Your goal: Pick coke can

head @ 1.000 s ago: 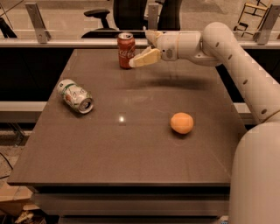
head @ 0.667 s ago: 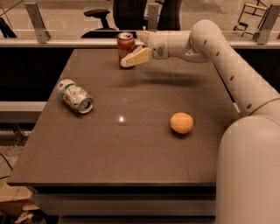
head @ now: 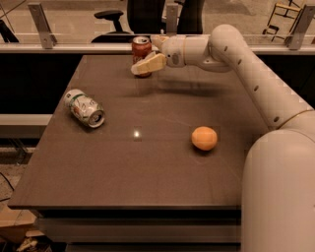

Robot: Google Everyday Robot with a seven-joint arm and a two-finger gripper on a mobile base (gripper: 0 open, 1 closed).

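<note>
Leftward since 1 second ago, the gripper (head: pixel 146 55) has reached the coke can (head: pixel 140 47), which stands upright at the table's (head: pixel 147 177) 12 o'clock edge. Its 2 fingers are spread, 1 crossing the can's front. A silver can (head: pixel 84 108) lies at 9 o'clock, an orange (head: pixel 204 138) at 4 o'clock.

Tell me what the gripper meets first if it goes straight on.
The coke can, standing right at the gripper's open fingers near the table's far edge; whether they touch it, I cannot tell.

White-green can (head: pixel 84 108) on its side, table (head: pixel 147 177) left; orange (head: pixel 204 138) well apart; office chair (head: pixel 145 11) behind.
</note>
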